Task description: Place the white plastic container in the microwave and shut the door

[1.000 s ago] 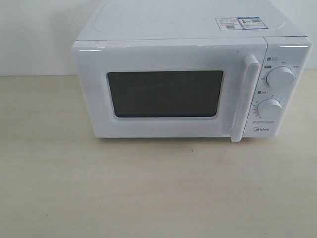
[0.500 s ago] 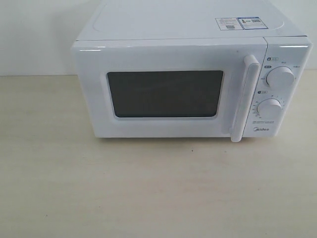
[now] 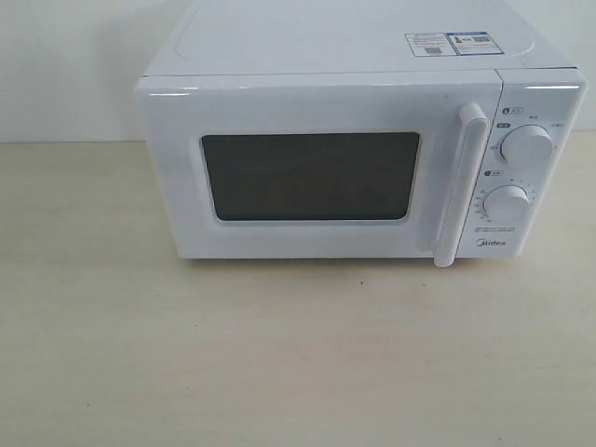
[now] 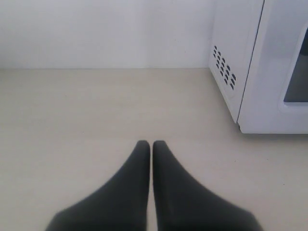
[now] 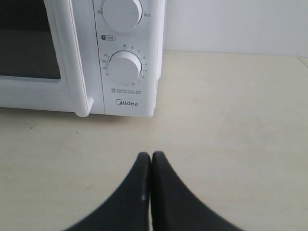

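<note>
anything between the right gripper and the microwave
Nothing. In the right wrist view, only bare beige tabletop lies between the shut right gripper and the microwave.

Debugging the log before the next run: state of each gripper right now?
Left gripper: closed, fingers together, holding nothing.
Right gripper: closed, fingers together, holding nothing.

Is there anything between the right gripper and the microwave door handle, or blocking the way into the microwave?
Yes: the door is shut, closing off the microwave. Between the right gripper, jaws together, and the handle only bare table shows. No container appears in any view.
</note>
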